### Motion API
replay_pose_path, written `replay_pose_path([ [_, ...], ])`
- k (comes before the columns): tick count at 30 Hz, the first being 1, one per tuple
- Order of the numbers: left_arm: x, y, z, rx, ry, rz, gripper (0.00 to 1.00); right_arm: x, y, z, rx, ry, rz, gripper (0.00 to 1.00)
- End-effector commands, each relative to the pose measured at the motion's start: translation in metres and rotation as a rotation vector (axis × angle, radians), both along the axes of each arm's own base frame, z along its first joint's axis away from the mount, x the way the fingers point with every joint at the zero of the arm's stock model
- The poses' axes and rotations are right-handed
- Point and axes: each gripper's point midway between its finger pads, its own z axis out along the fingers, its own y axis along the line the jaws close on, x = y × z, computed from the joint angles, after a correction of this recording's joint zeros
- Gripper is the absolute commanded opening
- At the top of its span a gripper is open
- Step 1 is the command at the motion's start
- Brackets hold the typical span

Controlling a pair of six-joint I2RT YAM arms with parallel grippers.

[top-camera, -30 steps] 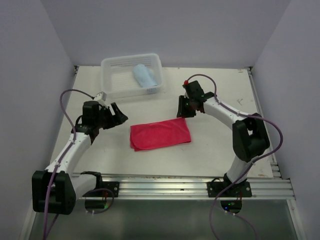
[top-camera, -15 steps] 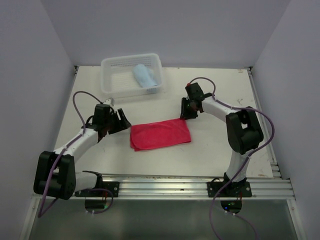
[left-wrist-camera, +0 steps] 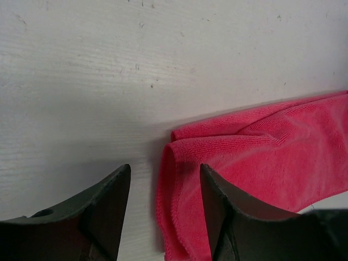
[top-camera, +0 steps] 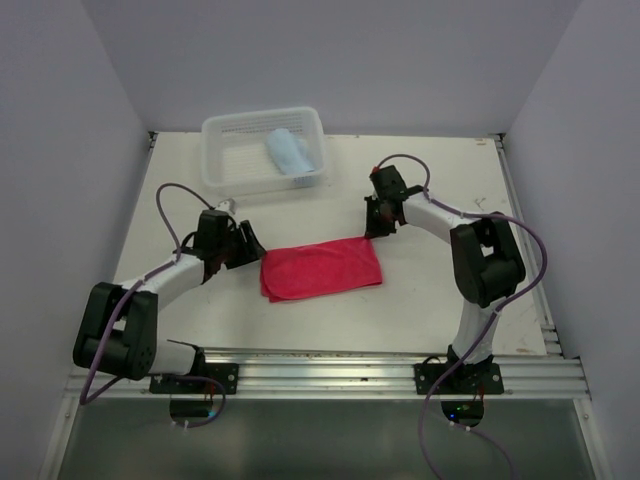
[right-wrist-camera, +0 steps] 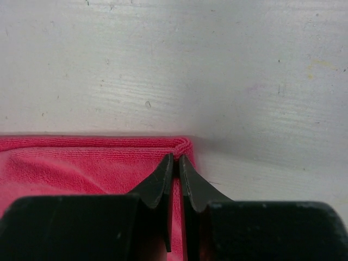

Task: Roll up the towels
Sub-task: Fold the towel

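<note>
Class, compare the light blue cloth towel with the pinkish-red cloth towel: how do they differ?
The light blue cloth towel sits bundled inside the clear plastic basket; the pinkish-red cloth towel lies folded flat on the white table. Both are soft cloth.

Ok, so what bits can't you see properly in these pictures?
Top view: the blue towel is small and sits in the basket, so whether it is rolled or bunched is unclear.
Left wrist view: the red towel runs off the right edge, and the left gripper covers its near side.
Right wrist view: the right gripper covers most of the red towel.
</note>
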Motion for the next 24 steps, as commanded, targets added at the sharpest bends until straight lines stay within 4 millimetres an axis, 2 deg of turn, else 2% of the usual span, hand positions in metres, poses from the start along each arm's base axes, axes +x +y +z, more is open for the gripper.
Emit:
replay_pose_path([
  [1, 0.012, -0.009, 0.008, -0.045, -0.066, -0.001, 0.57, 0.014, -0.001, 0.007, 0.013, -0.040, -0.006, 0.07],
  [7, 0.013, -0.018, 0.013, -0.094, -0.086, -0.013, 0.49, 0.014, -0.003, 0.001, 0.012, -0.027, -0.009, 0.00],
  [21, 0.008, -0.029, 0.003, -0.129, -0.063, -0.041, 0.38, 0.015, -0.004, -0.003, 0.017, -0.022, -0.011, 0.00],
  [24, 0.008, -0.031, 0.004, -0.140, -0.068, -0.044, 0.27, 0.015, -0.004, -0.004, 0.019, -0.019, -0.010, 0.00],
])
